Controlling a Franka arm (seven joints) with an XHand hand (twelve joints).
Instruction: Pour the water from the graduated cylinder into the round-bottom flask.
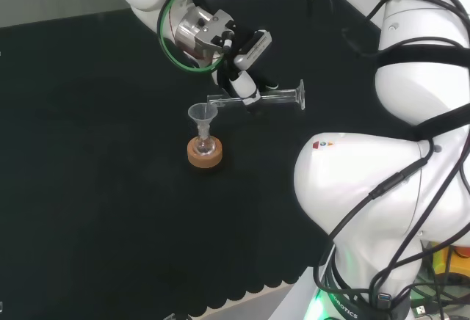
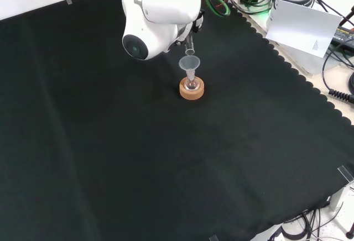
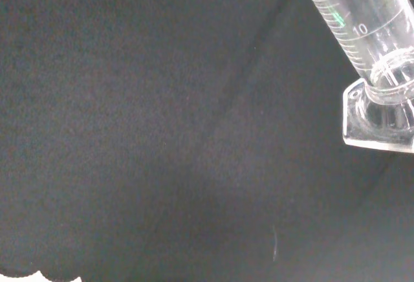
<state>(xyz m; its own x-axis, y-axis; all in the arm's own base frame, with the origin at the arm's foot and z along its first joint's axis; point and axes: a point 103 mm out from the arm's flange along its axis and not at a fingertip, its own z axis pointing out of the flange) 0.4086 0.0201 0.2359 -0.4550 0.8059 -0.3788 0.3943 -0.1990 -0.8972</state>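
Note:
In the head view the hand is shut on a clear graduated cylinder, which lies almost level in the air. The cylinder's mouth is at the rim of a clear funnel, its foot points right. The funnel stands in a small round-bottom flask on a cork ring. In the front view the funnel, flask and cork ring sit just below the arm's white link, with the cylinder's mouth over the funnel. The wrist view has the cylinder's marked tube and foot close up.
Black cloth covers the bench around the flask. The arm's white links stand at the right of the head view. In the front view cables and a white sheet lie beyond the cloth's scalloped edge at top right.

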